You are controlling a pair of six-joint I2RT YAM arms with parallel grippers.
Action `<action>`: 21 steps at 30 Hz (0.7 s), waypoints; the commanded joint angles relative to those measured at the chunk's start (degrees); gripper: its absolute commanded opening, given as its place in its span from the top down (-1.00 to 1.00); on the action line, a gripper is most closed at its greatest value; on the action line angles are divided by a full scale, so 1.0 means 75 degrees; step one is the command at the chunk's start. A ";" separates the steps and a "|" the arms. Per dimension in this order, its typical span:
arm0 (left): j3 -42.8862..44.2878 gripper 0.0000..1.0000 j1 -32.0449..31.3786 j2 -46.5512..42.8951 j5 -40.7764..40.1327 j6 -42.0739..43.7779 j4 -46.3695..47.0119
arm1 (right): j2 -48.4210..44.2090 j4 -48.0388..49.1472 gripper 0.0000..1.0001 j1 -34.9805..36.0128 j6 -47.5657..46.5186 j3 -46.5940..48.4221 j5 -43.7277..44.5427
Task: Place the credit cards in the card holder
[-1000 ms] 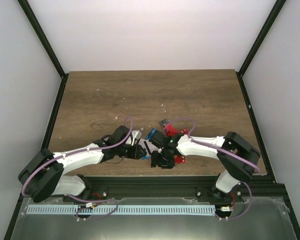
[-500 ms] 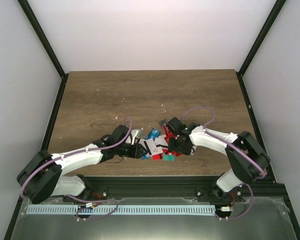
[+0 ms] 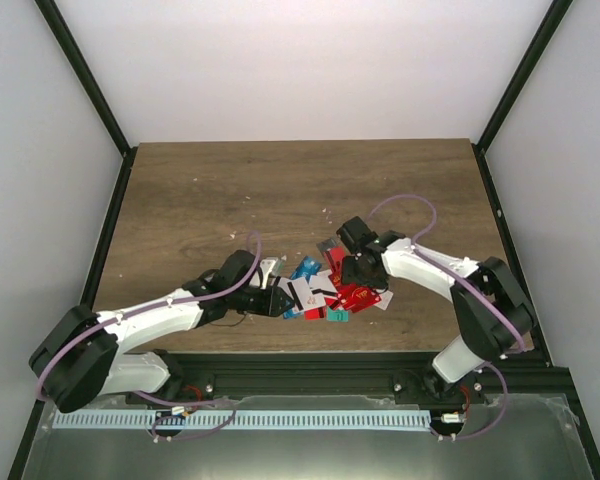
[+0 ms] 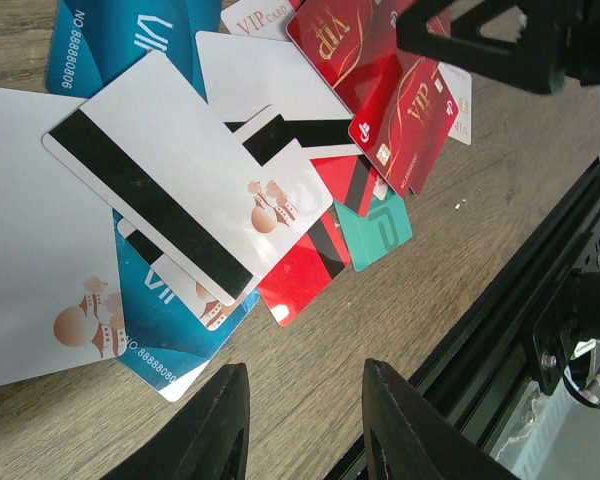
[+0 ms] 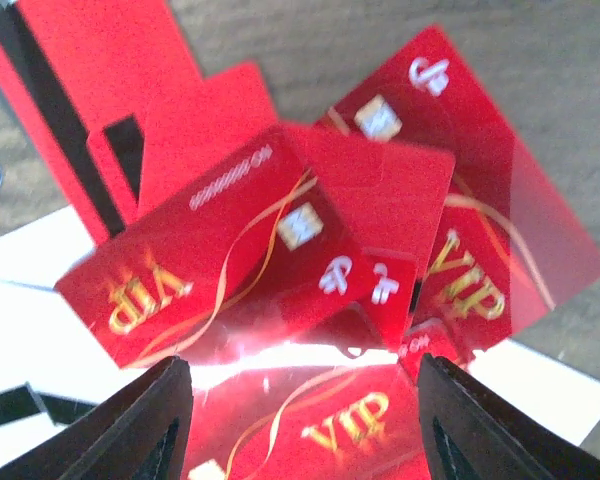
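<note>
The credit cards (image 3: pixel 325 292) lie in a loose overlapping heap near the table's front edge: red, blue, teal, and white ones with black stripes. In the left wrist view the white striped cards (image 4: pixel 190 190) lie over blue and red ones. My left gripper (image 3: pixel 283 305) sits low at the heap's left side, open (image 4: pixel 310 425), with only bare wood between its fingers. My right gripper (image 3: pixel 358 272) hovers over the red VIP cards (image 5: pixel 280 230), open wide (image 5: pixel 300 430) and holding nothing. I cannot pick out the card holder in any view.
The black frame rail (image 3: pixel 310 365) runs along the near table edge just in front of the heap; the same black frame rail (image 4: pixel 540 300) shows close to my left fingers. The wooden table (image 3: pixel 230 190) stretches behind, with a few small specks.
My right gripper has moved from the front of the heap back and to the right, uncovering the cards, and its jaws have widened. The left arm has stayed put.
</note>
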 commanded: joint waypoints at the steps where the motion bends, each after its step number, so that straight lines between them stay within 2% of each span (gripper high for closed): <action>1: 0.0023 0.33 -0.0030 -0.0073 0.0002 0.0041 0.0012 | 0.0539 0.0299 -0.27 -0.0297 -0.0355 0.0279 0.0447; 3: 0.0020 0.33 -0.0028 -0.0077 -0.0007 0.0032 -0.0015 | 0.0894 0.0418 -0.25 -0.0301 -0.0412 0.0254 0.0558; 9: -0.0083 0.33 -0.0024 -0.0224 -0.0040 0.0002 -0.0029 | 0.1257 0.0537 -0.15 0.0025 -0.0680 -0.0341 -0.0261; 21: -0.0260 0.32 -0.0081 -0.0196 0.0269 0.0109 0.0191 | 0.0646 -0.0132 -0.13 0.2302 0.0442 -0.1007 -0.1357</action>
